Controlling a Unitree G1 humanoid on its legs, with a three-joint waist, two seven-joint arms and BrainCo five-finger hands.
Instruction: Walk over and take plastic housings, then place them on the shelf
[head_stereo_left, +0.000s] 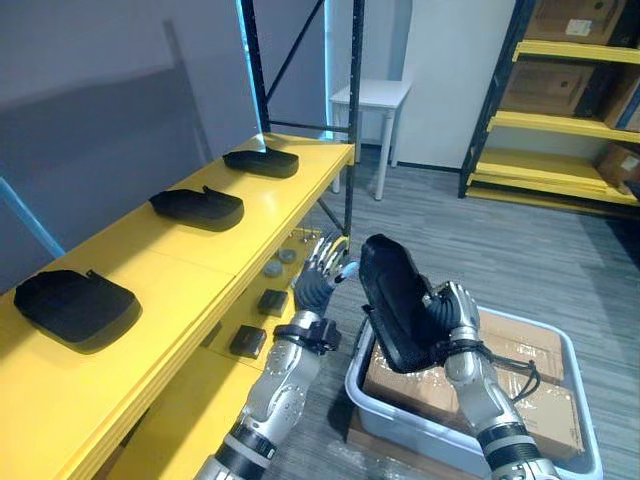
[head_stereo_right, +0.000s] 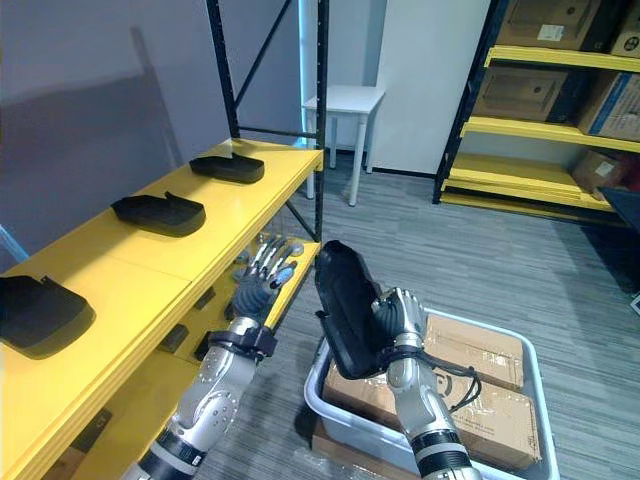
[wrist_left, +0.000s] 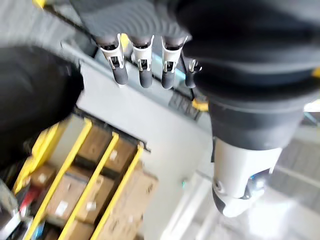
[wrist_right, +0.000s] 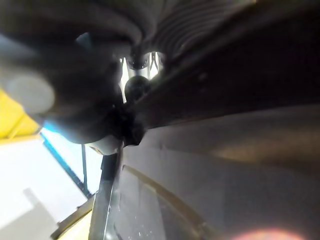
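Housing (head_stereo_left: 392, 290), black plastic, one piece: gripped upright in the right hand (head_stereo_left: 455, 318), fingers curled round its lower back edge. It rises above that hand and leans slightly away from it.

Left hand (head_stereo_left: 318, 285): raised just beside the held housing, on the side away from the right hand. Fingers are straight and spread, holding nothing and not touching the housing.

Grey bin (head_stereo_left: 392, 412): directly below the right hand, on the floor. Cardboard boxes (head_stereo_left: 545, 408) lie flat inside it.

Yellow shelf (head_stereo_left: 180, 270): beyond the left hand, on the side away from the right hand. Three pieces lie flat on its top board, well apart: near housing (head_stereo_left: 75, 305), middle housing (head_stereo_left: 197, 207), far housing (head_stereo_left: 261, 161).

Small dark parts (head_stereo_left: 272, 301): on the lower board, just below the left hand.

White table (head_stereo_left: 372, 95): well beyond both hands, past the shelf's end.
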